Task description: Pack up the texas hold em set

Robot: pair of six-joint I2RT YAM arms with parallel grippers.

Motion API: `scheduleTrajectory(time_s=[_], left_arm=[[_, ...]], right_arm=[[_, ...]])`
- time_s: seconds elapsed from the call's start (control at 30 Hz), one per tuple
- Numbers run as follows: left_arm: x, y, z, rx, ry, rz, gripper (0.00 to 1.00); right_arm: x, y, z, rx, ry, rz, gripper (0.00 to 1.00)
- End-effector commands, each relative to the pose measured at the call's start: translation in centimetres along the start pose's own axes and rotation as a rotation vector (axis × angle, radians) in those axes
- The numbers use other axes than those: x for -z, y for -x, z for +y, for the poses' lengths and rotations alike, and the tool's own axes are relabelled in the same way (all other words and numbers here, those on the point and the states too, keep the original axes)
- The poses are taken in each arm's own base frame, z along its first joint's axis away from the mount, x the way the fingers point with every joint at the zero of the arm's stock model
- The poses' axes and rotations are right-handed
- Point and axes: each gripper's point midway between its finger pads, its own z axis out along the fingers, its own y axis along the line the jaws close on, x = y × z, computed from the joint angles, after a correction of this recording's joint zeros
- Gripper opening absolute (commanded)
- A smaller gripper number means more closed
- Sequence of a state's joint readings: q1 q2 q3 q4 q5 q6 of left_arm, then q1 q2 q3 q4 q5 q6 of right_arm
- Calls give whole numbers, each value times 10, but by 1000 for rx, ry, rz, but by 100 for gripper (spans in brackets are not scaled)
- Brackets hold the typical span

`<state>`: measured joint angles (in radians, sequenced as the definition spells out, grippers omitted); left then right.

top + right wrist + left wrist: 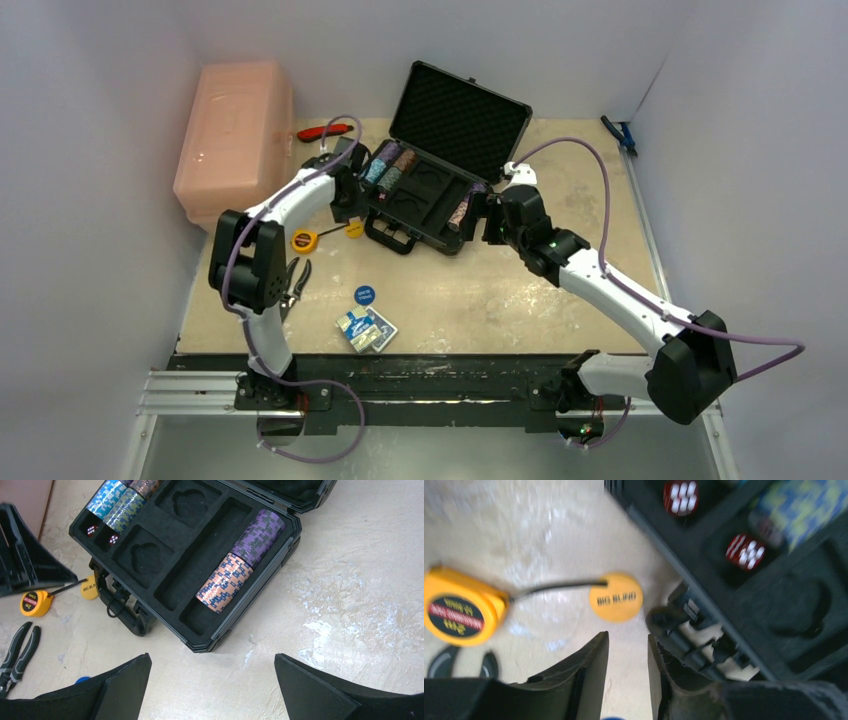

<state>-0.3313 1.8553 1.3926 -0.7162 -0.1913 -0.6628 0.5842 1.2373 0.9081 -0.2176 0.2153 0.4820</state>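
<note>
Case (425,185) of black colour is seen open in the top view, at the far middle of the table (560,290), with its lid raised. Chip stacks (388,165) are laid in its left slot, and more in its right slot. The card deck (366,330) and the blue disc (365,295) are found on the table near the front, outside the case. The left gripper (345,190) is placed at the left side of the case, the right gripper (490,218) at its right side. A pink box (235,140) is seen at the far left.

In the left wrist view, the fingers are set only a little apart and nothing is held between them. A tape measure (461,611) and a yellow disc (616,597) marked BIG BLIND are seen beyond them. Two red dice (744,551) are lodged in the foam.

In the right wrist view, the fingers are spread wide and nothing is gripped. The case is seen ahead of them.
</note>
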Motion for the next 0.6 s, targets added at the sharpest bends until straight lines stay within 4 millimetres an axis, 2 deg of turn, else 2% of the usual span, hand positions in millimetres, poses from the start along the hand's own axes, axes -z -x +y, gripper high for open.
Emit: scheduleTrajectory(time_s=[0.0,0.13,0.23,0.4,0.57], left_arm=[[-12,35,7,-46,41,-4,29],[-28,44,16,-56,90,70,17],[-37,45,15,-57,86,117,12],[-36,43,13,-72,86,156,12],[-27,13,14,-86,111,317,10]], right_arm=[[2,9,4,-10,14,-32,99],[0,9,4,-10,11,-31,99],[0,9,3,-9,5,-32,99],[0,10,3,-10,3,-36,99],[3,12,2,-11,0,-45,99]])
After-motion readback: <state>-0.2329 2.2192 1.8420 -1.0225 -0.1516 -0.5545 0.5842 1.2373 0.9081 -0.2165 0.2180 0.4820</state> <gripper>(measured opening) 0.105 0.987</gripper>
